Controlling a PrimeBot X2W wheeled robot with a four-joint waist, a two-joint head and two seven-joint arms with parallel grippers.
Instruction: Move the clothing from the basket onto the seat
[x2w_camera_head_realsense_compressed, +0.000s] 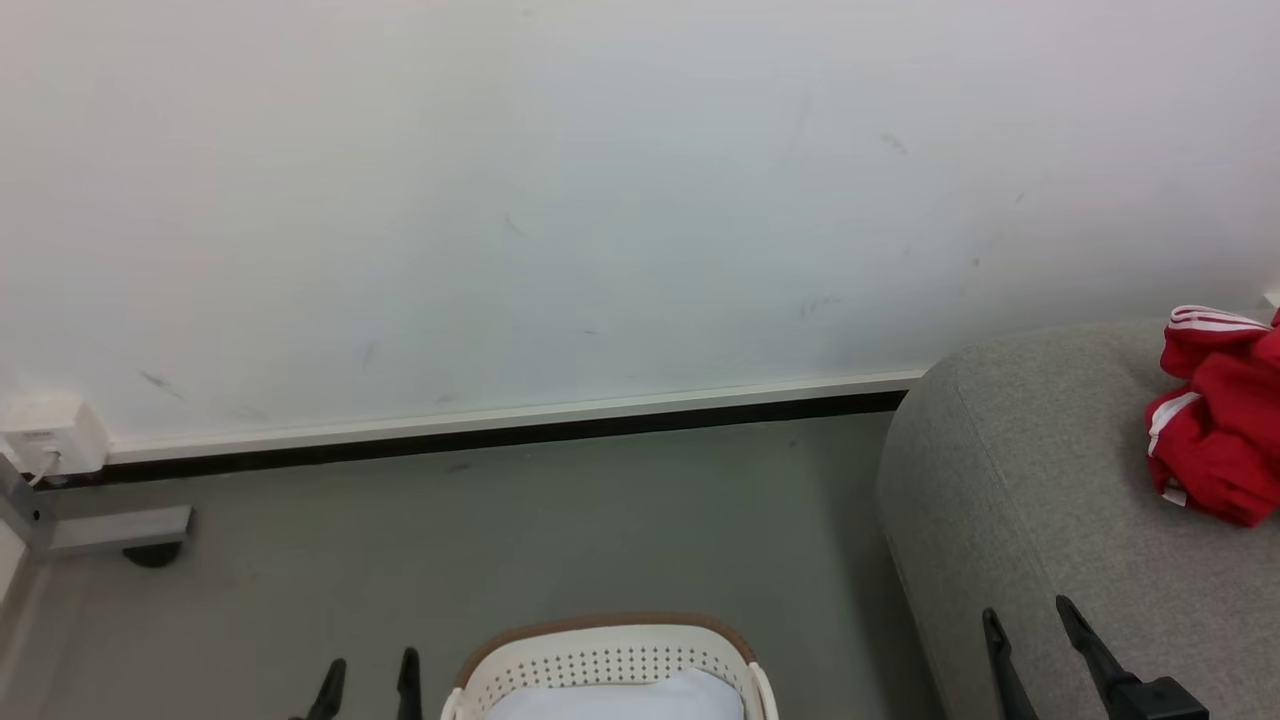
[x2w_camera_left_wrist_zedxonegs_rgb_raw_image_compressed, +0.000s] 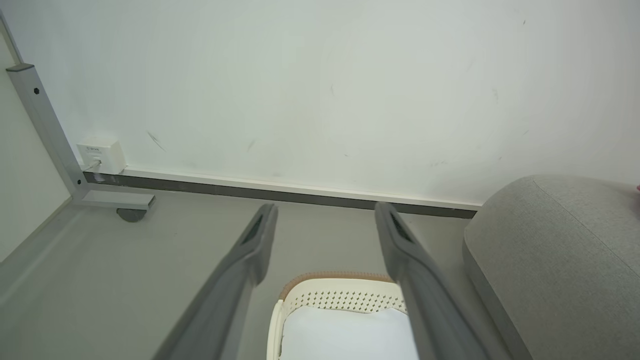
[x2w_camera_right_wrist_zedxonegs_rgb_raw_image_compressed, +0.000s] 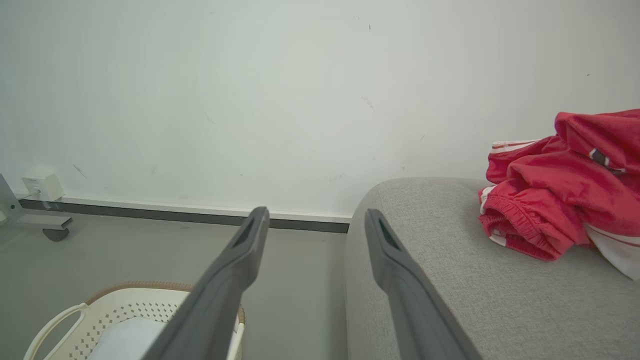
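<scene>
red clothing (x2w_camera_head_realsense_compressed: 1215, 430) lies bunched on top of the grey seat (x2w_camera_head_realsense_compressed: 1010, 480) at the far right, well apart from the basket (x2w_camera_head_realsense_compressed: 600, 662), which sits on the floor (x2w_camera_head_realsense_compressed: 600, 520) left of the seat with a pale liner cloth (x2w_camera_head_realsense_compressed: 620, 700) showing inside. left end effector (x2w_camera_head_realsense_compressed: 371, 662) hangs just left of the basket, fingers spread, released, gripping nothing. right end effector (x2w_camera_head_realsense_compressed: 1028, 610) hovers over the seat's near end, fingers parted, released and clear of the clothing.
</scene>
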